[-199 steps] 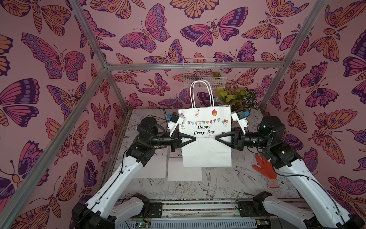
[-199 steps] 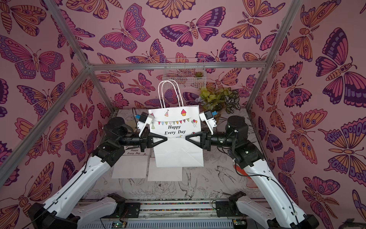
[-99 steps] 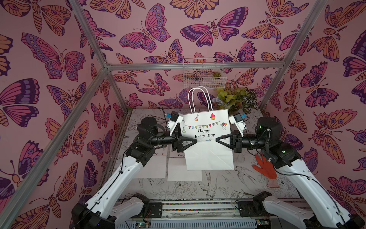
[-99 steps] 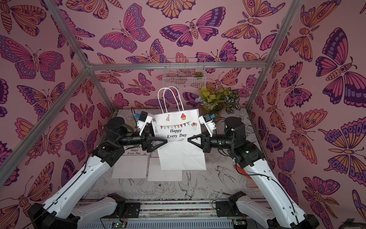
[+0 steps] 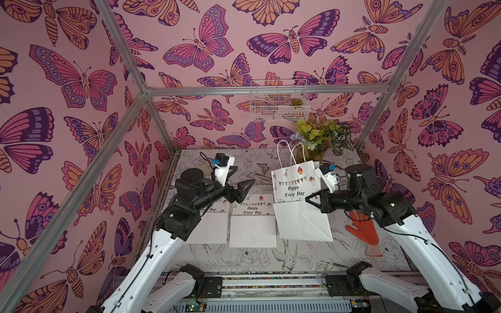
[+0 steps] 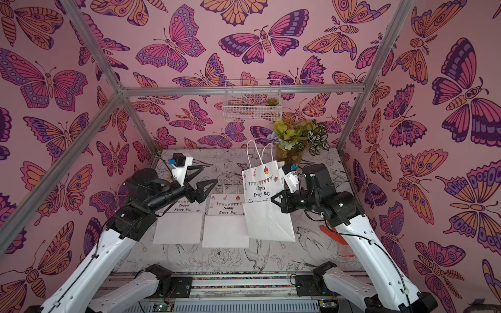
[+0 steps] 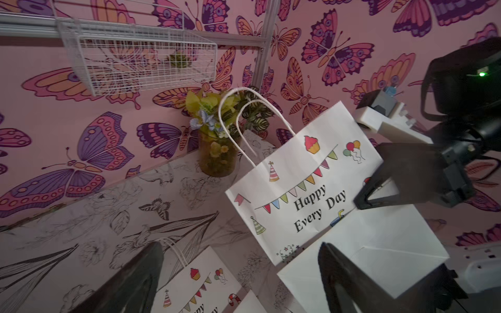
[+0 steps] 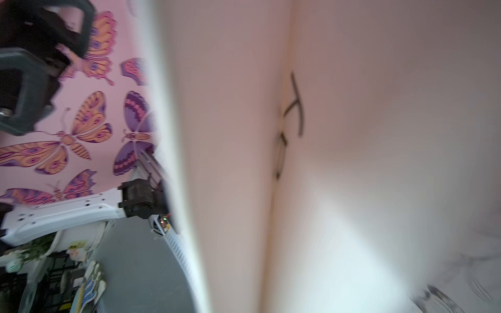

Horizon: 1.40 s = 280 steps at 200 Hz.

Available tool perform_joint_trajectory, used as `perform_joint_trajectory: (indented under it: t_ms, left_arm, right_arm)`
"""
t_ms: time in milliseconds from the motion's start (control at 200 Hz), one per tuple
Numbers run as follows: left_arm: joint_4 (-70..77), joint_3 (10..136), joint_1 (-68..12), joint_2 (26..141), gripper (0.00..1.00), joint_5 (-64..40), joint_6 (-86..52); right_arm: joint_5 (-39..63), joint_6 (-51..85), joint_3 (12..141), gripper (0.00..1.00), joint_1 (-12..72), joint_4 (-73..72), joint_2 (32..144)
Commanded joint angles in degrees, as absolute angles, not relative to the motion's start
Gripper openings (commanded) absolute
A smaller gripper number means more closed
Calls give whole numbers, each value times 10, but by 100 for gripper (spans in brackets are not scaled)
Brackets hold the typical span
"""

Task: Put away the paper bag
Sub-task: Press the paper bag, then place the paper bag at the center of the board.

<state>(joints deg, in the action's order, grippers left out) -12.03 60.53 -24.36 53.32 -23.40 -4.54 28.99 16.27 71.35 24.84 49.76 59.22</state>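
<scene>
Top views: both showed two robot arms over a table (image 5: pixel 244 260) printed with line drawings, inside a booth papered with butterflies.
Paper bag: a white "Happy Every Day" paper bag (image 5: pixel 294 187) hung tilted above the table's right half, handles up, its lower half creased forward along a fold. Whether its bottom edge touched the table could not be told.
Right gripper: the right gripper (image 5: pixel 307 200) was clenched on the bag's right edge at the fold, carrying it alone.
Left gripper: the left gripper (image 5: pixel 244 176) stood apart from the bag, jaws spread wide, holding nothing.
Left wrist view: the bag (image 7: pixel 298 189) hung slanted, pinched at one side only.
Right wrist view: blurred white paper filled most of it.
Neighbours: two matching flat bags (image 5: pixel 252 219) lay side by side just left of the held one; an orange glove (image 5: pixel 363 233) lay to its right.
Step, as judged: laying the bag flat beside that pair.
Doing it well: lower slowly so the fold stays shut, square the edges with the row, keep off the glove, and let go only once the paper rests flat.
</scene>
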Motion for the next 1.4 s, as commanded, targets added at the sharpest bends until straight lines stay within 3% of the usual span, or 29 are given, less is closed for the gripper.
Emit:
perform_joint_trajectory:
  t_ms: [0, 310, 731, 1111, 1397]
  left_arm:
    - [-135, 579, -238, 531, 93, -125, -14]
    - [23, 471, -229, 570, 100, -44, -13]
    - [87, 448, -220, 613, 100, -66, -36]
    - [89, 453, -220, 634, 100, -77, -41]
    - [90, 450, -219, 635, 100, -72, -37]
  right_arm:
    - [182, 159, 722, 0, 248, 577, 601]
    - [152, 148, 707, 0, 201, 600, 657]
    - [348, 150, 668, 0, 121, 557, 733]
    - [344, 115, 668, 0, 59, 556, 823]
    - [312, 142, 635, 0, 59, 498, 868]
